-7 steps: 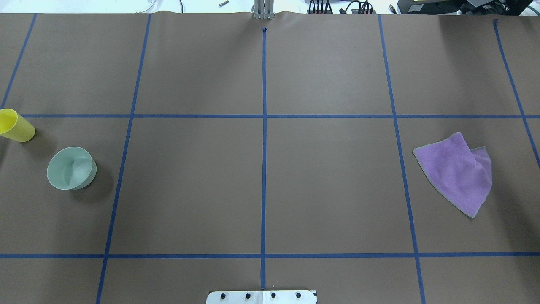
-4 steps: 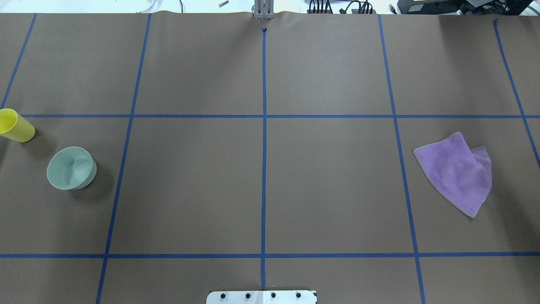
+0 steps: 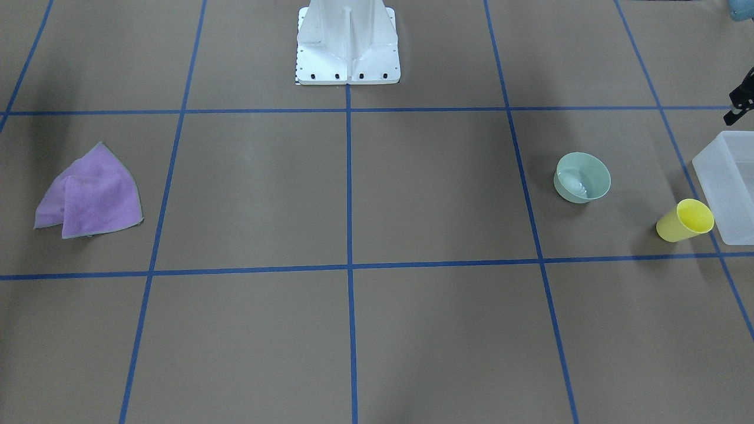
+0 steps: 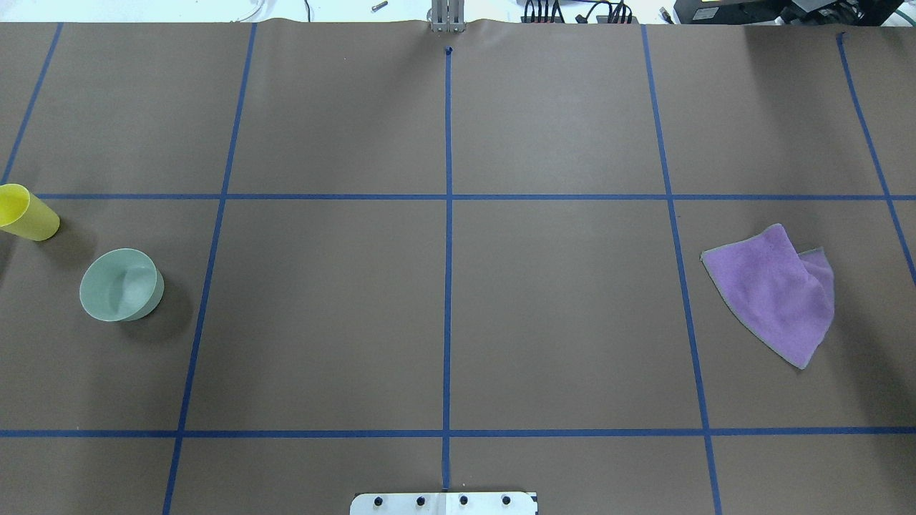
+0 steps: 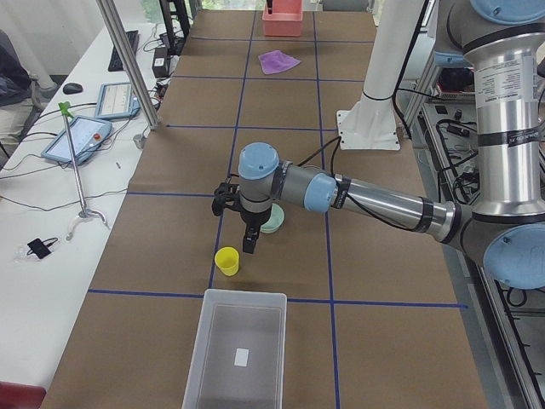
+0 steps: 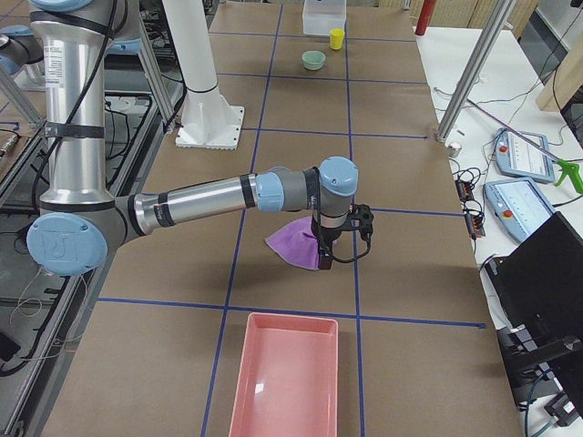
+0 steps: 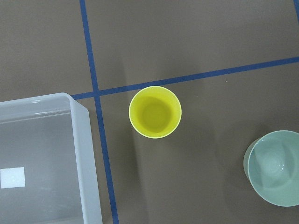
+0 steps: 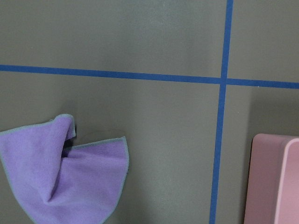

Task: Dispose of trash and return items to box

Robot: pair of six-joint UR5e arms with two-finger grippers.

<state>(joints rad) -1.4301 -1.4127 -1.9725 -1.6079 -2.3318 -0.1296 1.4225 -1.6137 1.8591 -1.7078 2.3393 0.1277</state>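
Left arm: stretched level, left gripper (image 5: 249,248) pointing down by the small bright yellow plastic cup (image 5: 226,261); we cannot tell its opening.
Right arm: same pose, right gripper (image 6: 323,264) over the crumpled purple cloth (image 6: 291,244); opening likewise unclear.

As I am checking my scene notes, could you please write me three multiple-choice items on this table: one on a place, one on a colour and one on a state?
1. Where does the yellow cup stand?
A. on the table beside the box
B. inside the box
C. at the table's centre

2. What colour is the cloth?
A. green
B. purple
C. orange

3. How does the bowl sit?
A. upside down
B. stacked on the cup
C. mouth up, apart from the cup

Answers: 1 A, the left wrist view shows it just outside the box's corner; 2 B, it looks purple in every view that shows it; 3 C, its hollow faces up and bare table lies between it and the cup.
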